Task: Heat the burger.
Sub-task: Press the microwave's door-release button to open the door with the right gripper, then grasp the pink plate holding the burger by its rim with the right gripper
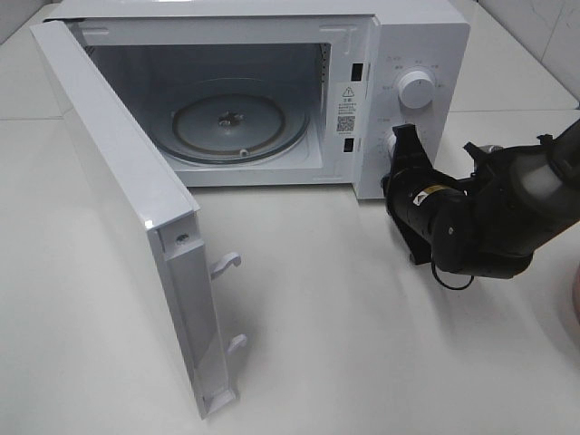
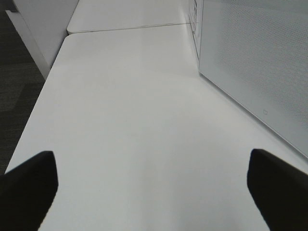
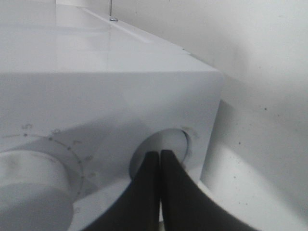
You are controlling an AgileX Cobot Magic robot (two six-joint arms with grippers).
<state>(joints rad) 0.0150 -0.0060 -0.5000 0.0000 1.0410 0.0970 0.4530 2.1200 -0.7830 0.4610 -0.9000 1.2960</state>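
Two quick ones: where's the burger, and what's each gripper up to? (dan)

Burger doesn't show in any of the views, so I can't tell you where it sits. The microwave [image 1: 272, 11] is on the counter [image 1: 362, 344] with its door [image 1: 118, 181] swung wide, and the glass turntable [image 1: 240, 122] inside is bare. There's a pinkish sliver [image 1: 575, 304] at the far right edge of the high view, too little of it to say what. (rigwatcher)

And the arms? (dan)

Right gripper [image 1: 399, 136] is closed, fingers pinched together with nothing between them. Its tips are right at the lower knob [image 3: 166, 142] on the control panel, and from the wrist view they look to be touching its face. The upper knob [image 1: 418, 88] sits just above, apart from the gripper.

Left gripper [image 2: 151, 159] isn't in the high view at all. Its own camera shows the fingers [image 2: 29, 185] spread wide open over bare counter, holding nothing, with the mesh outer face of the door off to one side. (rigwatcher)
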